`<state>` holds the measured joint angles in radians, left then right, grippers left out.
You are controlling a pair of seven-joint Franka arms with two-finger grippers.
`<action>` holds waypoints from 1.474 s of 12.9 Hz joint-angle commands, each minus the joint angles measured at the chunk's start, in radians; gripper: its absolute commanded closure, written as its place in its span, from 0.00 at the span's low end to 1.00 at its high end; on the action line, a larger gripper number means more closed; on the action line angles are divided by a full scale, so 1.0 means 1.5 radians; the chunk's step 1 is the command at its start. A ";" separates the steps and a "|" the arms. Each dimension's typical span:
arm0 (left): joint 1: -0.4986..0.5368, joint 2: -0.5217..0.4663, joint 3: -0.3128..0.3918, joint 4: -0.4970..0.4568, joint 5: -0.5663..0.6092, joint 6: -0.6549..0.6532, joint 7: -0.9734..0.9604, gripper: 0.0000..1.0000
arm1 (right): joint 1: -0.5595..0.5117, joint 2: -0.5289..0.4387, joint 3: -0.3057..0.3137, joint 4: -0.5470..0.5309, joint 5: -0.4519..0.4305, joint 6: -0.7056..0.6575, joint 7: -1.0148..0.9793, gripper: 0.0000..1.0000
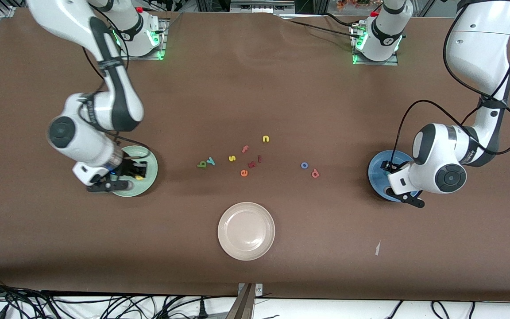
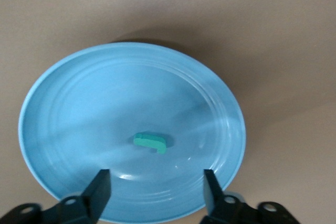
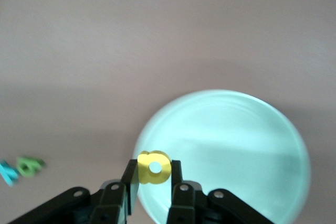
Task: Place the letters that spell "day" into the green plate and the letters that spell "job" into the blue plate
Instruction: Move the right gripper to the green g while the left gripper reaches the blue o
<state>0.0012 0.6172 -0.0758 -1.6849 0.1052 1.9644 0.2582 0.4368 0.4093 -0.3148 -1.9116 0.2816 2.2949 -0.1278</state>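
glossy blue plate [image 2: 63,93], matt brown table [image 1: 255,88]

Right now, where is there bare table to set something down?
Bare stretches lie between the green plate and the dark green b, and between the pinkish-red d and the blue plate. Around the orange e it is crowded.

A beige plate [image 1: 246,231] sits on the brown table [image 1: 255,88], nearest the front camera. Farther up, loose letters lie scattered (all tiny): a yellow n [image 1: 265,139], a pink f [image 1: 245,149], a yellow s [image 1: 232,158] and an orange e [image 1: 244,173].
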 commanded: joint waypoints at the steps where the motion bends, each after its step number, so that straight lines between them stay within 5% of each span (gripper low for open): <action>1: -0.002 -0.015 -0.032 -0.004 0.006 -0.003 -0.031 0.00 | -0.020 -0.073 0.011 -0.074 -0.002 -0.037 -0.030 0.08; 2: -0.002 -0.015 -0.055 -0.003 0.006 -0.003 -0.081 0.00 | -0.020 -0.078 0.011 -0.078 -0.002 -0.040 -0.026 0.01; 5: -0.022 -0.013 -0.119 0.006 0.006 0.003 -0.285 0.00 | -0.014 -0.077 0.016 -0.071 -0.003 -0.048 0.009 0.01; 8: -0.100 -0.002 -0.123 0.010 0.004 0.015 -0.535 0.00 | 0.061 -0.020 0.019 -0.031 0.000 -0.025 0.137 0.01; 13: -0.186 0.053 -0.124 0.024 0.005 0.173 -0.873 0.00 | 0.181 0.072 0.019 -0.007 0.003 0.086 0.306 0.01; 14: -0.188 0.063 -0.124 0.024 0.005 0.197 -0.898 0.03 | 0.197 0.086 0.019 -0.006 0.007 0.098 0.325 0.01; 16: -0.188 0.076 -0.126 0.024 -0.010 0.231 -0.906 0.29 | 0.223 0.118 0.019 -0.005 0.008 0.150 0.370 0.01; 19: -0.195 0.081 -0.125 0.016 -0.055 0.254 -0.907 0.33 | 0.238 0.129 0.017 0.008 0.007 0.165 0.390 0.02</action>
<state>-0.2821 0.7327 -0.2682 -1.6719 0.0505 2.3371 -1.0900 0.7800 0.5867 -0.2754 -1.9326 0.2819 2.5390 0.4378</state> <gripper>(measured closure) 0.317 0.013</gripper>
